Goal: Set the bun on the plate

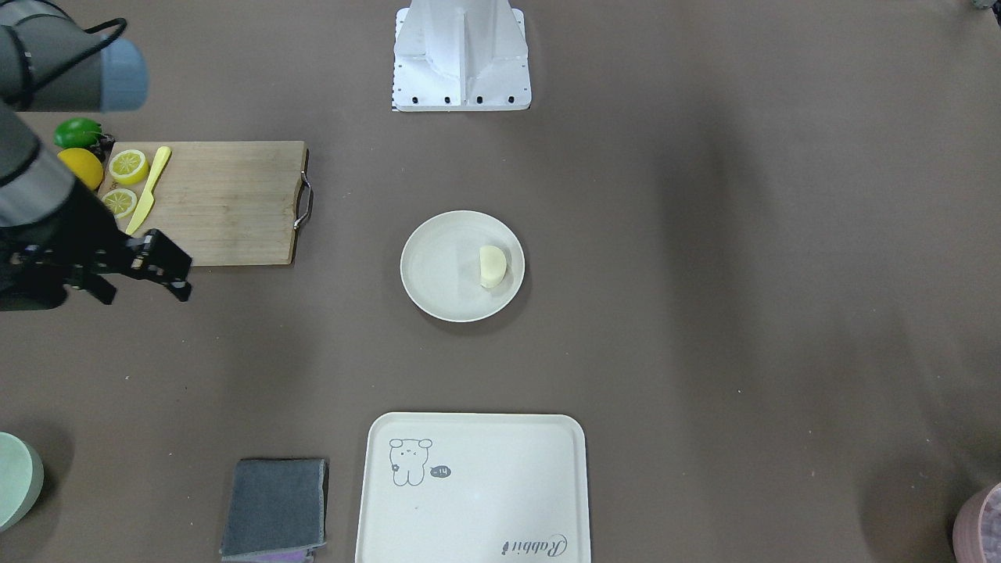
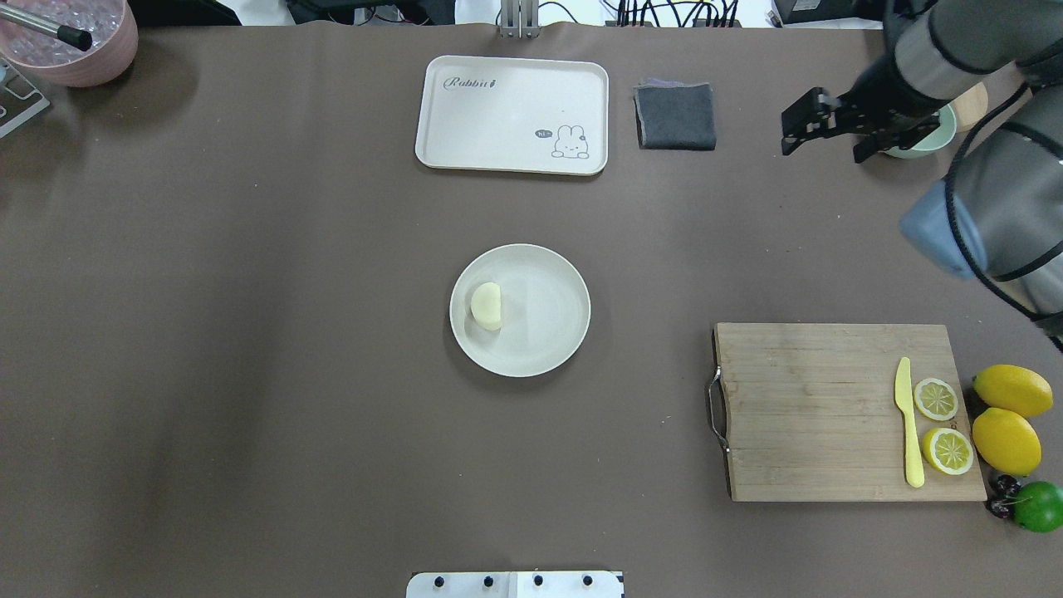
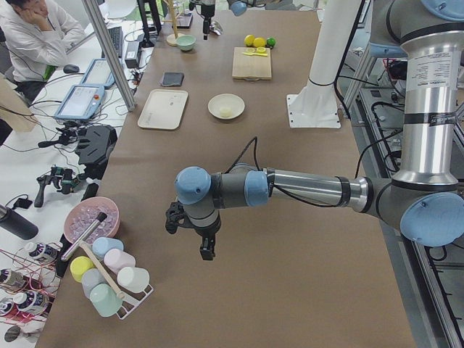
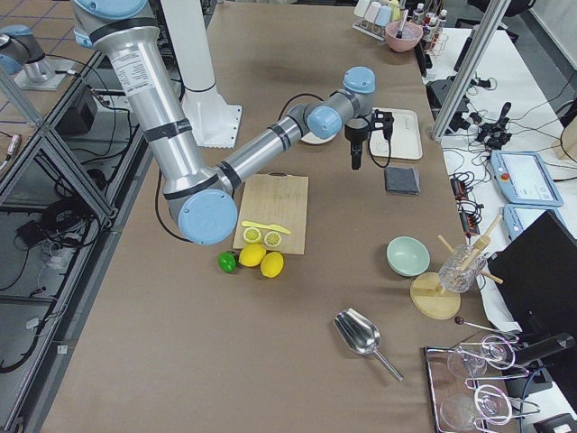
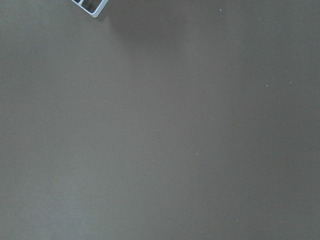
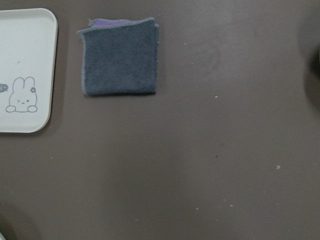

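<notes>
— Where is the bun [image 2: 487, 306] sitting right now?

— It is lying on the plate [image 2: 548, 309], inside the rim, on the half toward the robot's left. Its flat side is facing the plate's middle and its rounded side is facing the rim. Nothing is touching it.

— And the robot's hands?

— The right hand [image 2: 822, 148] is hanging above the surface [image 2: 249, 332], well apart from the plate, out toward the robot's right and farther from the base. Its two fingers are standing spread apart and it is carrying nothing. The left hand [image 3: 190, 235] is hovering over bare brown surface, well apart from the plate toward the robot's left end. I am only catching it from the side, so I cannot tell whether its fingers are apart or together.

— What else is lying around the plate?

— Beyond the plate, away from the robot's base, a cream tray [image 2: 498, 116] with a rabbit drawing is lying flat. A folded dark grey cloth [image 2: 675, 116] is also lying beyond the plate, but more toward the robot's right. To the plate's right and somewhat nearer the base, a wooden cutting board [image 2: 814, 407] is carrying a yellow knife [image 2: 908, 423] and two lemon slices [image 2: 936, 399]. Past the board's edge farthest from the plate, two whole lemons [image 2: 1009, 415] and a lime [image 2: 1040, 505] are resting on the surface.
</notes>
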Controlling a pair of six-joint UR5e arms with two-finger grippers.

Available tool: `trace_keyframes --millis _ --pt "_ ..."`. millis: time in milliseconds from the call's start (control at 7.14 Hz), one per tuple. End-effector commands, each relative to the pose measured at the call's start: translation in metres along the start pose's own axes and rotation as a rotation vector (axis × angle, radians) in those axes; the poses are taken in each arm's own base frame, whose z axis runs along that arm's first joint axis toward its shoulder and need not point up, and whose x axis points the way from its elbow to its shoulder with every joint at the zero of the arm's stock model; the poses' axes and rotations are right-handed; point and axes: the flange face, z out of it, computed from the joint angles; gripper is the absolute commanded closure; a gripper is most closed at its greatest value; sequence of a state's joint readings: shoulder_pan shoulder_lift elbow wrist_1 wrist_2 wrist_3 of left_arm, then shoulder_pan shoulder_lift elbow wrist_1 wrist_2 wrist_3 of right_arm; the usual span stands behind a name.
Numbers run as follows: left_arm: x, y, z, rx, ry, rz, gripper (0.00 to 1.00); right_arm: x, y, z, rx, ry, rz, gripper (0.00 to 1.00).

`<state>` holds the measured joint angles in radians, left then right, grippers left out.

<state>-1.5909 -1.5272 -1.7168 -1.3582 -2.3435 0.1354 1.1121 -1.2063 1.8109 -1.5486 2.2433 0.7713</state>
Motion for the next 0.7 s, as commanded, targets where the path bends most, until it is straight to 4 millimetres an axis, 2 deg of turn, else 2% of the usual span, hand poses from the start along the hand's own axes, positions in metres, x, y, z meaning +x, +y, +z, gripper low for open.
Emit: trace_keyframes --millis 0,280,420,560 --pt "0.001 -0.001 -0.001 0.005 -0.003 -0.013 0.02 0.118 0.003 -0.054 -0.058 0.092 -0.105 0.00" --pt "0.001 -0.001 -0.001 0.005 -0.003 -0.013 0.02 0.267 0.052 -0.062 -0.140 0.139 -0.220 0.00" --pt "0.000 -0.001 -0.001 0.004 -0.003 -0.015 0.02 0.322 0.088 -0.062 -0.166 0.144 -0.221 0.00" --pt "0.000 -0.001 0.000 0.003 -0.003 -0.016 0.02 0.358 0.121 -0.054 -0.206 0.153 -0.185 0.00"
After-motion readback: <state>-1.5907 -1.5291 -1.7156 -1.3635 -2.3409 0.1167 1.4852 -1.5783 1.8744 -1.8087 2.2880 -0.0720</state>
